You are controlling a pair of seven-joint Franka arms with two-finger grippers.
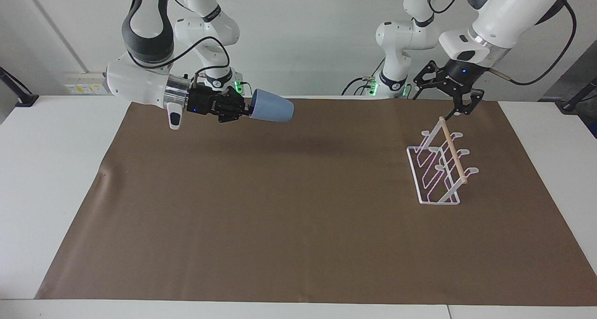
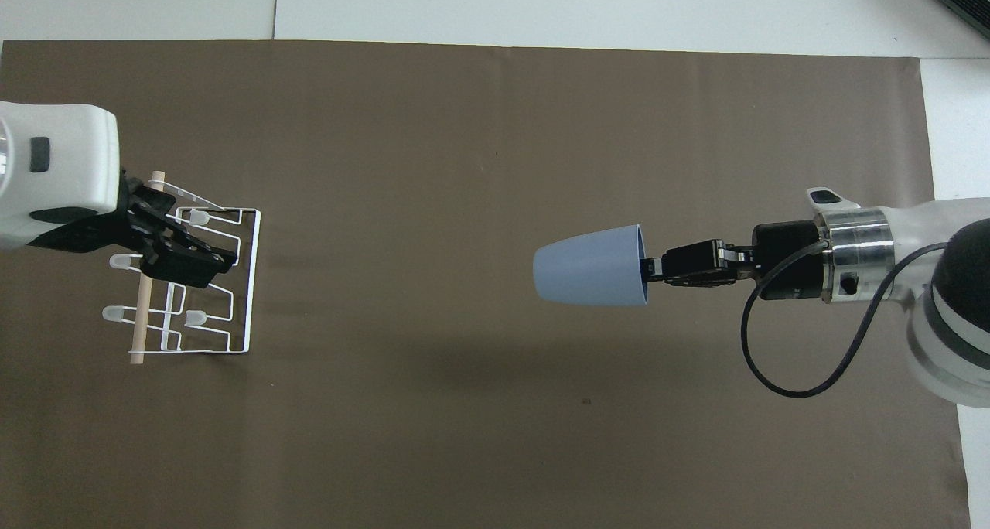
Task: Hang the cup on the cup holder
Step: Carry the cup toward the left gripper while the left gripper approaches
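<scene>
The light-blue cup (image 1: 273, 111) lies on its side in the air, its base pointing toward the left arm's end of the table. My right gripper (image 1: 247, 110) is shut on its rim and holds it high over the brown mat; the cup (image 2: 592, 264) and that gripper (image 2: 651, 267) also show in the overhead view. The white wire cup holder (image 1: 454, 156) with its wooden dowel stands on the mat at the left arm's end; it also shows from above (image 2: 249, 281). My left gripper (image 1: 443, 100) is open and empty in the air over the holder's end farther from the robots, and covers part of it from above (image 2: 186, 254).
A brown mat (image 1: 298, 216) covers most of the white table (image 1: 56, 179). A black cable loops from the right wrist (image 2: 773, 359). Nothing else stands on the mat between the cup and the holder.
</scene>
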